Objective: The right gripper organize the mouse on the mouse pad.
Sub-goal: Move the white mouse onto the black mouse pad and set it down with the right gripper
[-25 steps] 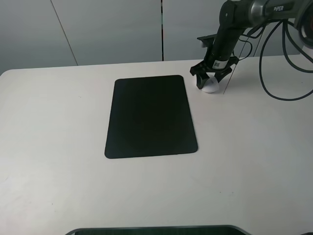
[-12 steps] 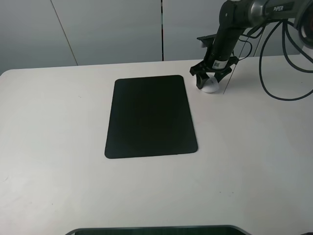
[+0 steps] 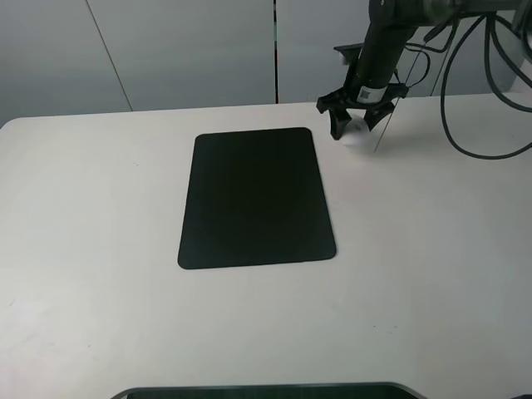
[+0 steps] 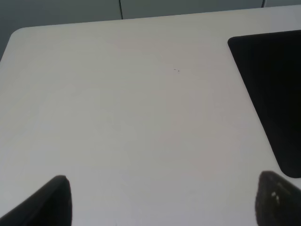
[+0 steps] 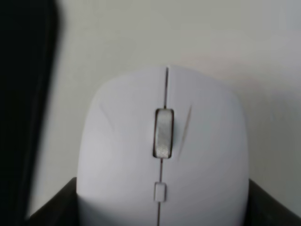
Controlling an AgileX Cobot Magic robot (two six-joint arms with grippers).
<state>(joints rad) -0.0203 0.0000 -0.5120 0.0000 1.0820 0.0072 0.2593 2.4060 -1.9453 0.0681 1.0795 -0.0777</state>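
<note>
No legible text, brand, number or sign anywhere. Only a small white label sticker point(image 3: 363, 94) on the wrist above the right gripper point(image 3: 352, 129), carrying dark print too small to read from the high view. No readable marking on the white top of the mouse point(image 5: 162, 155) in the right wrist view, nor on the black mouse pad point(image 3: 256, 198).

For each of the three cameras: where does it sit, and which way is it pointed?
Exterior high: mounted high, looking down on the table; shows the right gripper around the mouse.
Left wrist: on the left arm, looking across the table; the left gripper shows, open.
Right wrist: on the right arm, looking close onto the mouse between its fingers.
Shared: all three show the mouse pad.
</note>
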